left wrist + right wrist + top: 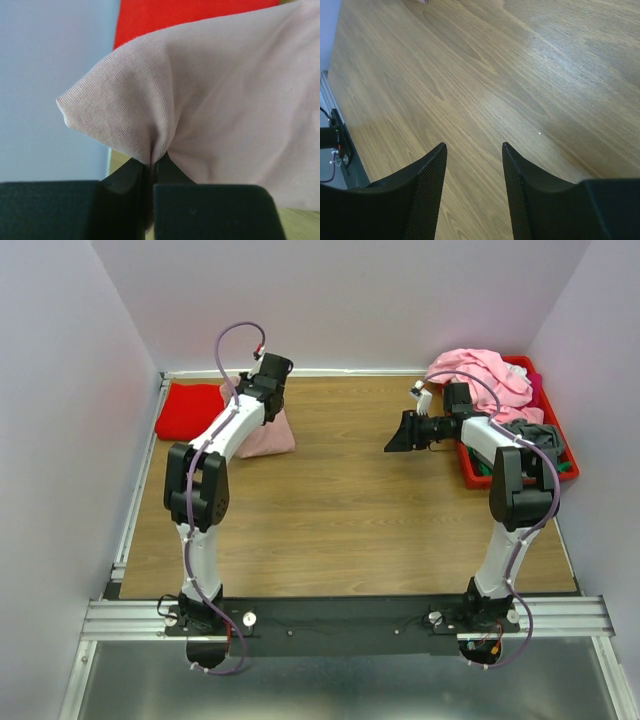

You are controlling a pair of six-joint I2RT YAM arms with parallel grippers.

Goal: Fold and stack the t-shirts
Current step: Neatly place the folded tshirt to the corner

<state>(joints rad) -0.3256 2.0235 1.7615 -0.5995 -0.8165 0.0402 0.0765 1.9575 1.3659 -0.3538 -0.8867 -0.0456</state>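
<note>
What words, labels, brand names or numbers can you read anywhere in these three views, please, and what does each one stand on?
None: no text can be read in any view. The dusty-pink t-shirt, the red t-shirt, the heap of t-shirts, the red bin and the table show no lettering.

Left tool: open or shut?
Shut: the left tool pinches a bunched fold of the pink shirt, tips nearly touching.

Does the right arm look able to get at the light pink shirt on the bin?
Probably yes: the right gripper is open and empty, the light pink shirt lies uncovered atop the bin close by, though the gripper faces away.
</note>
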